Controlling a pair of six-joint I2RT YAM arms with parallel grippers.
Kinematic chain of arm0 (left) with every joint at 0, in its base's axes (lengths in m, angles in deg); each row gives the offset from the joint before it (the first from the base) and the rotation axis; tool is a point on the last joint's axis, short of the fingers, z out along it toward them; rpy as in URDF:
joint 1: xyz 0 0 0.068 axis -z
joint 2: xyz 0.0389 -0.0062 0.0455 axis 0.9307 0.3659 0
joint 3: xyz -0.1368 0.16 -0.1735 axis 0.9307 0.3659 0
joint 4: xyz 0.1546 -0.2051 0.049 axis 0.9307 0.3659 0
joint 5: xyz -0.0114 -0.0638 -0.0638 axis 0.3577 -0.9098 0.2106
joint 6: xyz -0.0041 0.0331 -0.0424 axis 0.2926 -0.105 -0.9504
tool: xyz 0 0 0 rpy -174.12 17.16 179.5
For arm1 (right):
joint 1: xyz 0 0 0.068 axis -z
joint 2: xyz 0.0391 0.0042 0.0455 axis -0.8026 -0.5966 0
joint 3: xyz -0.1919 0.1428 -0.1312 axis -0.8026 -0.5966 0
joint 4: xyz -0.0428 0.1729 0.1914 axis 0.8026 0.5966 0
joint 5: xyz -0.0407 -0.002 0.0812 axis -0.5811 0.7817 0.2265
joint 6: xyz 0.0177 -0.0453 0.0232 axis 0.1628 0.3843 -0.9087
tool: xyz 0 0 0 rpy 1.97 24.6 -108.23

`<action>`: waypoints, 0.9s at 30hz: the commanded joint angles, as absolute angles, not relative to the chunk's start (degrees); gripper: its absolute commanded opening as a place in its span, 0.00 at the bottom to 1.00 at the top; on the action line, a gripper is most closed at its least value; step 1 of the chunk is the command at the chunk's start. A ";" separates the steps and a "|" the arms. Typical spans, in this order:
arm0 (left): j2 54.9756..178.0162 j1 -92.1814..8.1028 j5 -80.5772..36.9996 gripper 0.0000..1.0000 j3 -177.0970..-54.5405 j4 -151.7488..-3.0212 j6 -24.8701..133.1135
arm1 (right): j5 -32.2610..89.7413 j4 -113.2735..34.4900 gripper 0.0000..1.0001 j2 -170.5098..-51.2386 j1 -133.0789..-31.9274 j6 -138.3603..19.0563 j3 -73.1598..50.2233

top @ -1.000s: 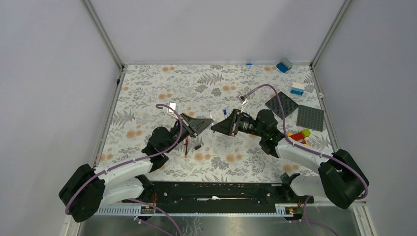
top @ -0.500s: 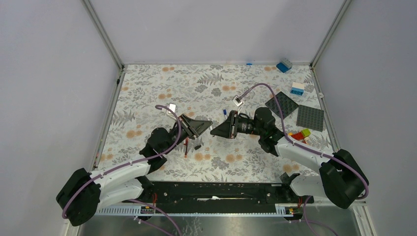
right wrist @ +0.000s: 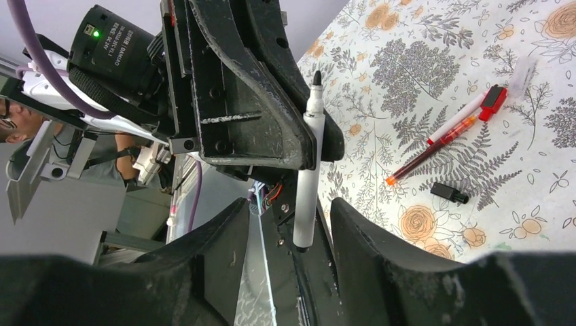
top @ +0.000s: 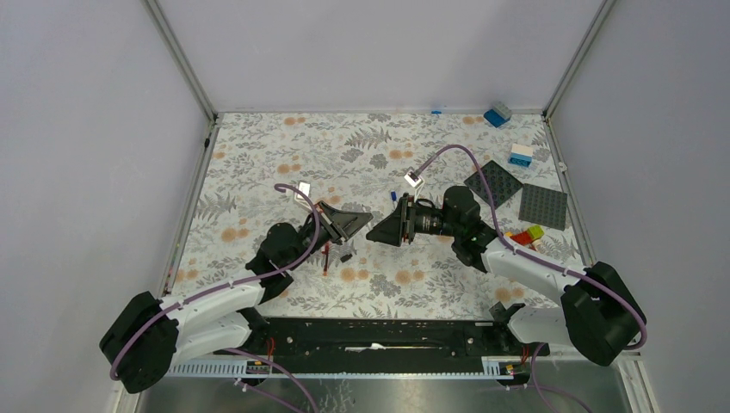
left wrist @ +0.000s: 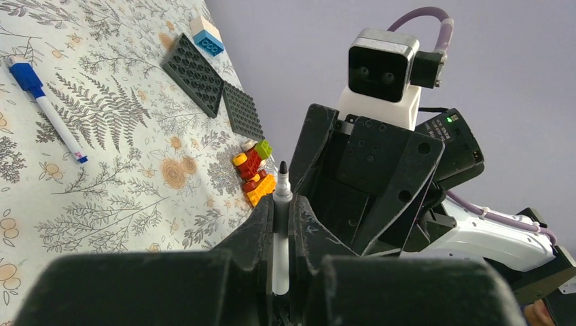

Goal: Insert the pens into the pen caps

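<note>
Your left gripper (left wrist: 281,214) is clenched on the black-tipped pen (left wrist: 280,238), which stands upright between its pads in the lower middle of the left wrist view. Its bare felt point is aimed up in that view. Your right gripper (right wrist: 289,227) faces it with its jaws spread and nothing between them. The pen's barrel crosses the gap in the right wrist view, but neither finger touches it.

So this pen is not yet capped. The black cap (right wrist: 450,192), likely its match, lies loose on the floral cloth (left wrist: 102,190) at the right of the right wrist view. It needs picking up and pressing on.

Just above the cap, the red-capped pen (right wrist: 469,112) looks finished. The dark red pen (right wrist: 426,155) alongside it shows an orange end, and I cannot tell whether that one is closed. The blue-capped pen (left wrist: 51,112), at the upper left of the left wrist view, also looks done.

The pens are slim, smooth plastic cylinders. Three have white barrels and one is translucent red. The cap is a short, matt tube that could roll or tip when you pinch it. The cloth is flat and printed.

The toy bricks (left wrist: 255,170) are glossy and blocky, and the grey studded plates (left wrist: 193,71) lie flat in the upper part of that view.
</note>
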State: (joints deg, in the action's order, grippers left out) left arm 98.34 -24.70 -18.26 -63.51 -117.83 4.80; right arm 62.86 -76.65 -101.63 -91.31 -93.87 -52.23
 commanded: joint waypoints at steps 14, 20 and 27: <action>98.21 -24.51 -17.88 0.00 -63.79 -121.94 5.32 | 63.44 -78.86 0.40 -101.95 -92.18 -94.17 -49.51; 98.21 -24.52 -17.49 0.00 -63.16 -122.92 4.88 | 61.82 -79.30 0.38 -102.32 -92.37 -94.42 -49.71; 98.15 -24.42 -17.61 0.00 -62.90 -123.18 4.80 | 60.56 -80.47 0.35 -102.54 -92.33 -95.23 -50.08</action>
State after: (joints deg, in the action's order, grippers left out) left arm 98.34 -24.66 -18.19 -63.48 -119.05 4.64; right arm 62.07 -76.78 -102.28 -91.68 -94.77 -52.21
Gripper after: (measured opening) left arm 0.066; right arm 0.349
